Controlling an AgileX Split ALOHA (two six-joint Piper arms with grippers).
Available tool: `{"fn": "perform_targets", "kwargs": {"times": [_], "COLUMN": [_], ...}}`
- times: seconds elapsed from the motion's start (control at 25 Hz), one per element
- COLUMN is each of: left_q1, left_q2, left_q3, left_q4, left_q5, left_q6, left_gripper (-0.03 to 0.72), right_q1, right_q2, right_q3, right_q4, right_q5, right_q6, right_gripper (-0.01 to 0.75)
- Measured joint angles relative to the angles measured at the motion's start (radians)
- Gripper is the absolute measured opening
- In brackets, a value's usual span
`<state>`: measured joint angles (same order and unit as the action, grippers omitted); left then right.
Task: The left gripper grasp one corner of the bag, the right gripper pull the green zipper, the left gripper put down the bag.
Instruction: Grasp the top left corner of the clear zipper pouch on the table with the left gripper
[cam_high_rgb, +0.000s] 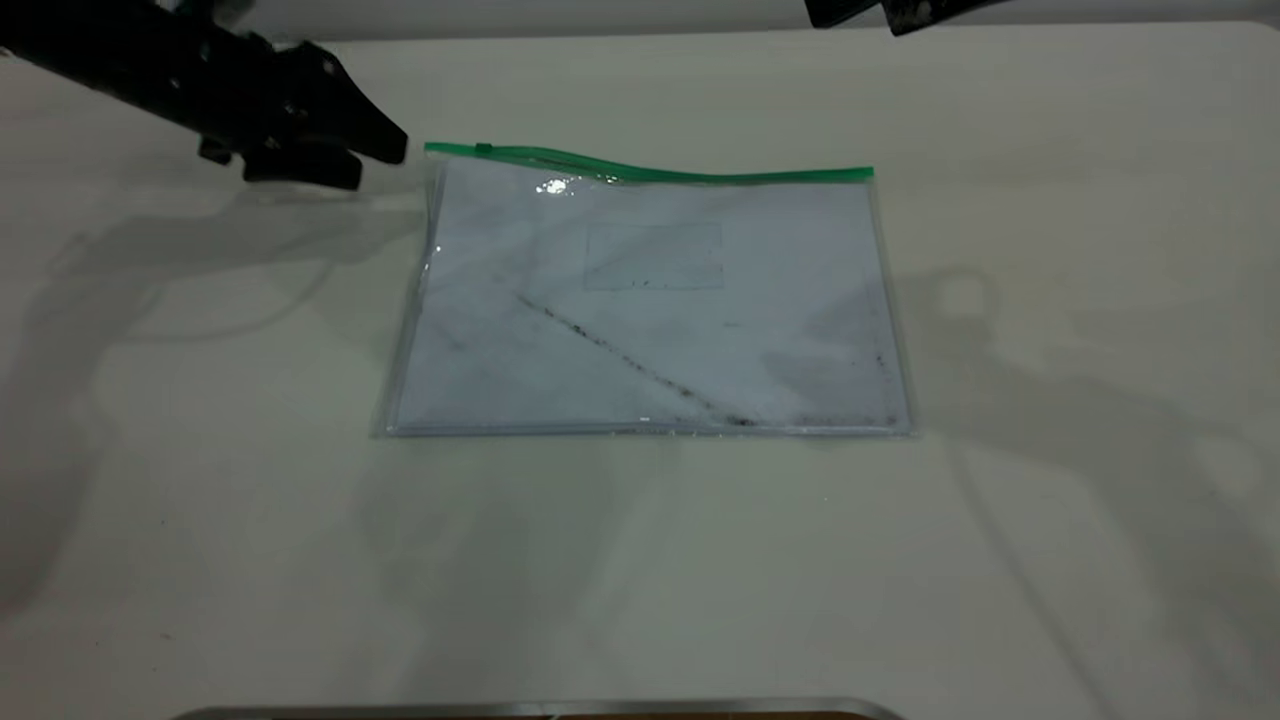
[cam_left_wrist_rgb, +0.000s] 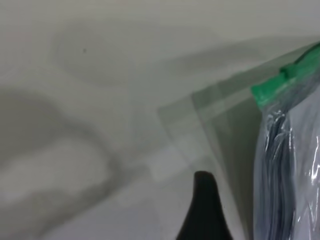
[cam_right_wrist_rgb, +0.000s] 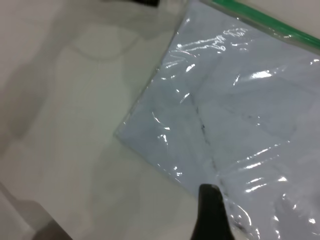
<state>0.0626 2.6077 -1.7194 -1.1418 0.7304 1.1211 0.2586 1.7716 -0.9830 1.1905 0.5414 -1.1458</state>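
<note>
The bag (cam_high_rgb: 650, 310) lies flat mid-table, a clear pouch holding white paper with a dark diagonal streak. The green zipper (cam_high_rgb: 650, 168) runs along its far edge, and the slider tab (cam_high_rgb: 483, 149) sits near the far-left corner. My left gripper (cam_high_rgb: 380, 160) hovers low just left of that corner, open, with nothing between its jaws. One of its fingers (cam_left_wrist_rgb: 202, 200) shows in the left wrist view beside the zipper's end (cam_left_wrist_rgb: 272, 87). Only a bit of my right gripper (cam_high_rgb: 880, 12) shows at the top right. Its two visible fingertips hang high up beyond the bag's far edge, open.
The white table (cam_high_rgb: 200, 500) surrounds the bag on all sides, crossed by arm shadows. A metal edge (cam_high_rgb: 540, 710) runs along the near border of the exterior view.
</note>
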Motion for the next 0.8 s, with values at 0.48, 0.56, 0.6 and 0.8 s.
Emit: {"fn": "perform_targets", "kwargs": {"times": [0.48,0.56,0.6,0.8], "left_q1": [-0.131,-0.138,-0.139,-0.139], "left_q2": [0.08,0.083,0.083,0.086], "left_q3": [-0.013,-0.013,-0.013,-0.013], "left_q4": [-0.091,-0.106,-0.112,-0.117], "left_q5": [-0.001,-0.007,-0.007,-0.017], "left_q6": [0.063,0.074,0.078,0.13], "left_gripper": [0.597,0.588,0.584,0.428], "right_q1": [0.0,0.0,0.0,0.0], "right_q2": [0.0,0.0,0.0,0.0], "right_q3": [0.0,0.0,0.0,0.0], "right_q4": [0.023,0.023,0.023,0.025], "right_q5": [0.0,0.0,0.0,0.0], "right_q6": [0.0,0.0,0.0,0.0], "right_gripper": [0.585,0.585,0.585,0.585]}}
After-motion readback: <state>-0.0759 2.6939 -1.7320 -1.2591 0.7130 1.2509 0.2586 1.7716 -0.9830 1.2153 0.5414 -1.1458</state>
